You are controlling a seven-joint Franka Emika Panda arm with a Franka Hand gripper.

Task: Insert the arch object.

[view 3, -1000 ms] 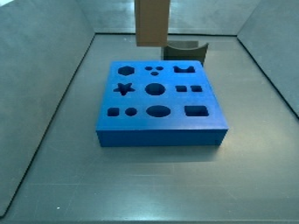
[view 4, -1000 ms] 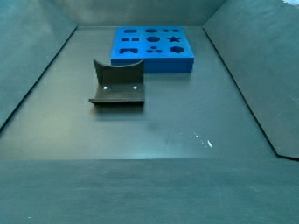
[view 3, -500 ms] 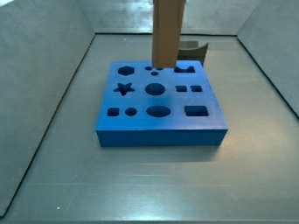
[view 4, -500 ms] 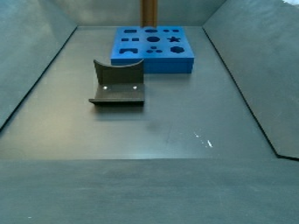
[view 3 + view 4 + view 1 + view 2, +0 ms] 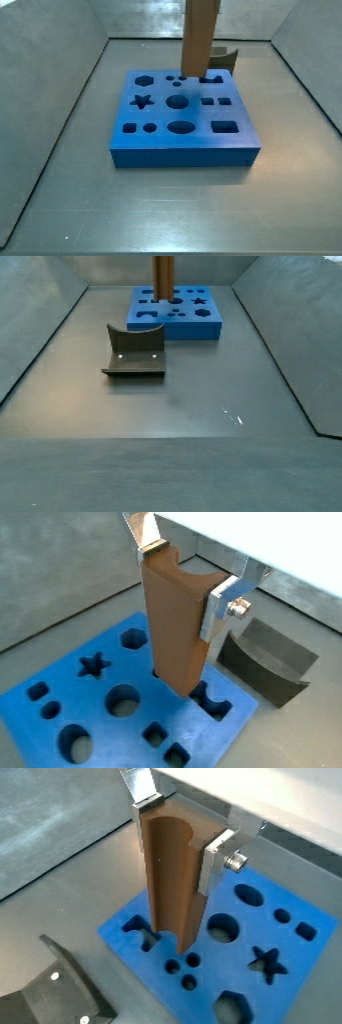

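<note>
The arch object (image 5: 174, 632) is a tall brown column with a semicircular groove down one side; it also shows in a wrist view (image 5: 174, 888). My gripper (image 5: 187, 577) is shut on its upper end, as a wrist view (image 5: 181, 830) also shows. The column hangs upright over the back row of the blue board (image 5: 187, 155). Its lower end (image 5: 199, 72) is right beside the arch-shaped hole (image 5: 211, 78). I cannot tell if it touches the board. In one side view the gripper's fingertips just show at the top edge, in the other the gripper is out of frame above; the column (image 5: 163, 278) shows in both.
The dark fixture (image 5: 134, 353) stands on the grey floor next to the board (image 5: 201, 326), and shows behind the board in a side view (image 5: 222, 55). The board holds several other shaped holes. Sloped bin walls (image 5: 54, 120) enclose the floor.
The gripper has carried the column down and to the right, to over the board's back row beside the arch-shaped hole. The board and fixture have not moved.
</note>
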